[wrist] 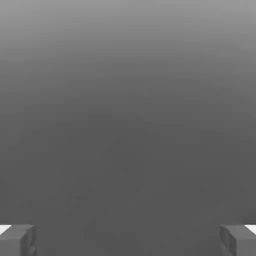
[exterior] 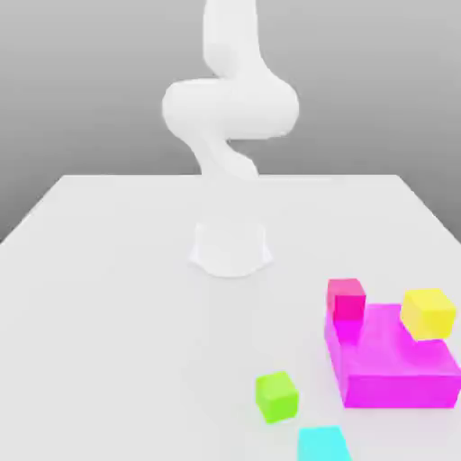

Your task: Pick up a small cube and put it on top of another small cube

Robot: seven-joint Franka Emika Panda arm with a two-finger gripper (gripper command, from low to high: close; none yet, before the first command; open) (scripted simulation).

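First, judge the step in hand as the approach to the cyan cube (exterior: 322,444), lying on the table (exterior: 117,315) at the near edge of the exterior view, partly cut off by the frame, just beside the lime-green cube (exterior: 277,397) but apart from it. Keep the claw (wrist: 128,240) spread wide, as now, with nothing between its fingers, and bring it over the cyan cube before going down. Best to line up the fingers with two opposite faces, turning the wrist to match, and to centre well so as not to land on a top edge. Mind the lime-green cube during the descent: choose a finger direction clear of it, for fear of nudging the future base out of place. Come down straight and slowly, low enough to grip around the cube's middle, then close gently and evenly. Lift straight up before any sideways travel, probably high enough to clear the lime-green top with room to spare. Also stay away from the magenta block (exterior: 400,391), with the red cube (exterior: 346,299) and the yellow cube (exterior: 429,313) at its far side, likely easy to knock.
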